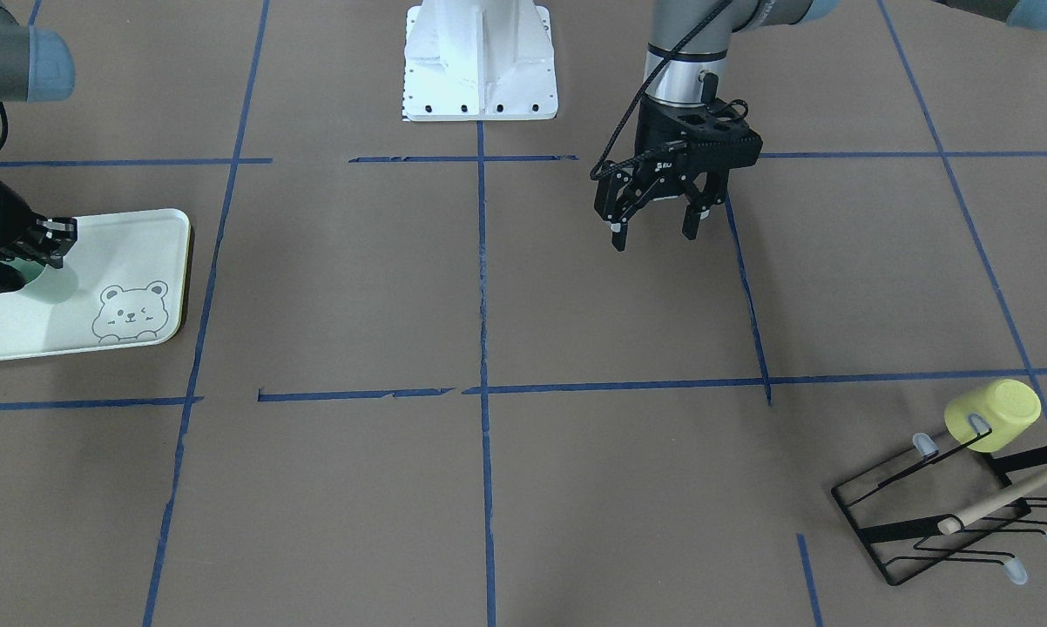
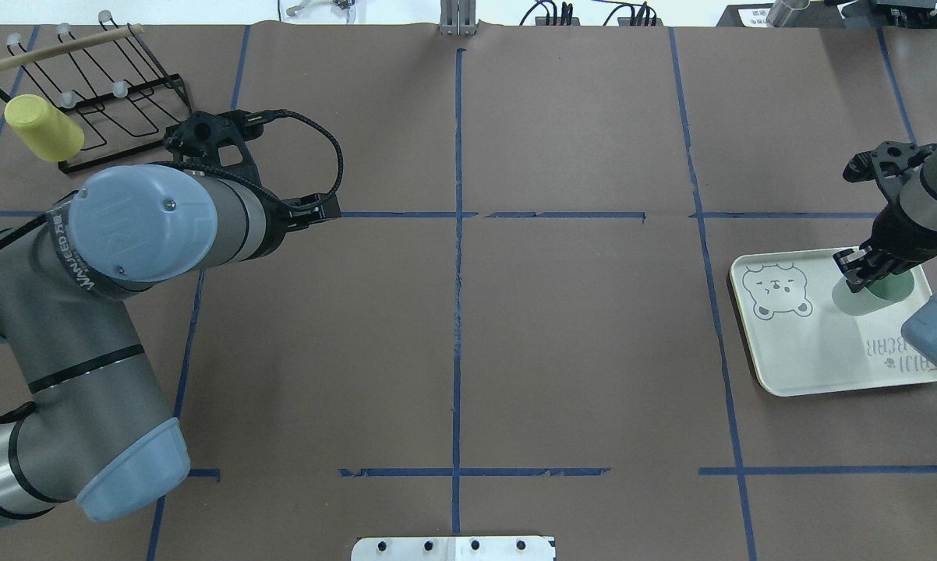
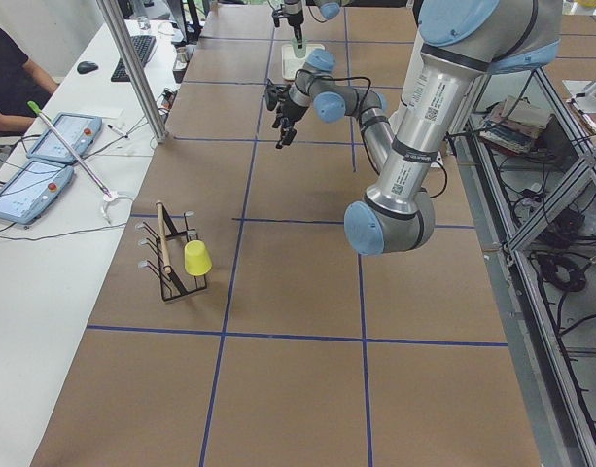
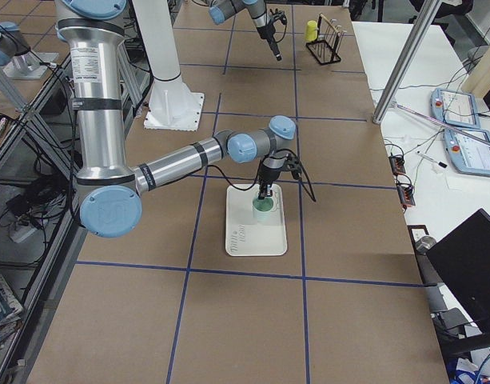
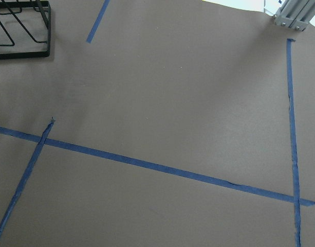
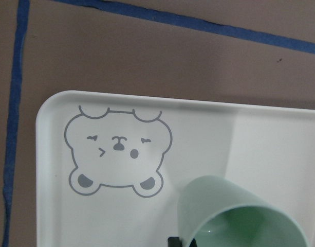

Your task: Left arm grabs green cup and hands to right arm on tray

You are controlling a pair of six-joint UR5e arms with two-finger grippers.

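The pale green cup (image 2: 849, 298) leans over the cream tray (image 2: 796, 351), beside its bear drawing. My right gripper (image 2: 866, 271) is shut on the cup's rim. The right wrist view shows the green cup (image 6: 234, 208) tilted, its darker inside facing the camera, above the tray (image 6: 59, 216). From the front, the cup (image 1: 55, 283) is at the tray's (image 1: 131, 235) left part under the right gripper (image 1: 18, 257); whether its base touches the tray I cannot tell. My left gripper (image 1: 654, 239) hangs open and empty above bare table, far from the tray.
A yellow-green cup (image 1: 994, 414) sits upside down on a peg of a black wire rack (image 1: 933, 522) with a wooden bar, at the table's left end. The white robot base (image 1: 480, 61) stands at the back. Blue tape lines cross the brown tabletop (image 5: 162, 103).
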